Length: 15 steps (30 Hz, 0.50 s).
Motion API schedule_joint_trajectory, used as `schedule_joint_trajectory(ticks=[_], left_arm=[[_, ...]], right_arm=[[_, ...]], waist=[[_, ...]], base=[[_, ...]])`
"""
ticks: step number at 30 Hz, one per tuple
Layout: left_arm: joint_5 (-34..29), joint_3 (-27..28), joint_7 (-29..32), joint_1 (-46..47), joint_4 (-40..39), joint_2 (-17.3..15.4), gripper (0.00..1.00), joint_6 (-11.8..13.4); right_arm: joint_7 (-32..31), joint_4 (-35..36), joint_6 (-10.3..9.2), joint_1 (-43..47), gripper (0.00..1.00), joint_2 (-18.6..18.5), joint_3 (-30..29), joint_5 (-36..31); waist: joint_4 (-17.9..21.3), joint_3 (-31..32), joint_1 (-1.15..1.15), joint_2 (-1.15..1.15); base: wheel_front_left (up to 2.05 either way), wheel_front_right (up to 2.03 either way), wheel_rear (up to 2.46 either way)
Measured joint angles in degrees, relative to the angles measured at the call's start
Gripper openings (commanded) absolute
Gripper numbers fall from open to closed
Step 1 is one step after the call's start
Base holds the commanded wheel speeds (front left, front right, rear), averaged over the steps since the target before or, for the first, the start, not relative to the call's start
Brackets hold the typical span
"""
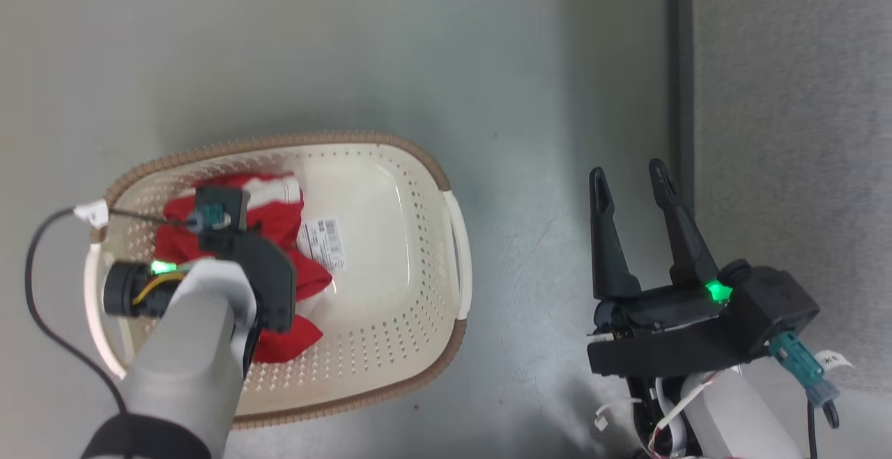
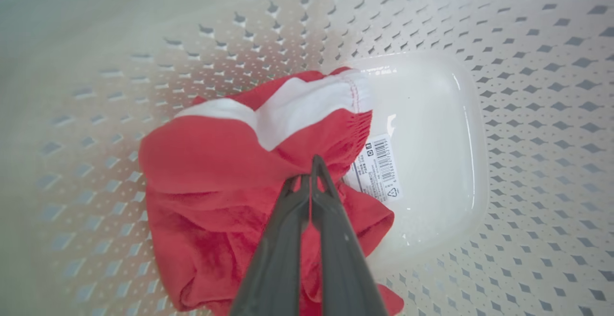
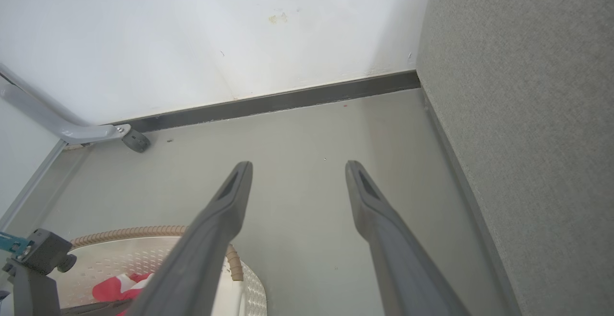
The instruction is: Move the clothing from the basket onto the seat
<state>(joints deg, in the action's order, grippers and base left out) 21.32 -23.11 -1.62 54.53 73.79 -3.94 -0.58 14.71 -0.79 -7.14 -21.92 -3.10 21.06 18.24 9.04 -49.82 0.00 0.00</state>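
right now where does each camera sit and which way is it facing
Head: on the head, looking down at floor, basket with clothing, and seat at right; left forearm and open right gripper show.
Left wrist: on the left arm, looking down into the basket; left gripper shut on the clothing.
Right wrist: on the right arm, facing along the floor to a wall; the open right gripper shows.
Shared: all three show basket and clothing; head and right wrist show the seat.

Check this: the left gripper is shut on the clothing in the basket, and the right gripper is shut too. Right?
No: the right gripper is open, jaws apart, as the right wrist view shows. The left gripper is shut on the clothing in the basket.
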Motion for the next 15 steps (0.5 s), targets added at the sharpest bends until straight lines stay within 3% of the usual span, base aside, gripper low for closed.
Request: schedule_joint_trajectory(ticks=[15], left_arm=[[-1.3, -2.6, -4.2, -7.4, 0.1, -1.5, 0.0, -3.6]], right_arm=[[0.0, -7.8, -0.01, -2.5, 1.0, 0.0, -0.5, 4.2]], waist=[[0.0, 12.0, -0.01, 0.0]], base=[[0.0, 0.0, 0.0]])
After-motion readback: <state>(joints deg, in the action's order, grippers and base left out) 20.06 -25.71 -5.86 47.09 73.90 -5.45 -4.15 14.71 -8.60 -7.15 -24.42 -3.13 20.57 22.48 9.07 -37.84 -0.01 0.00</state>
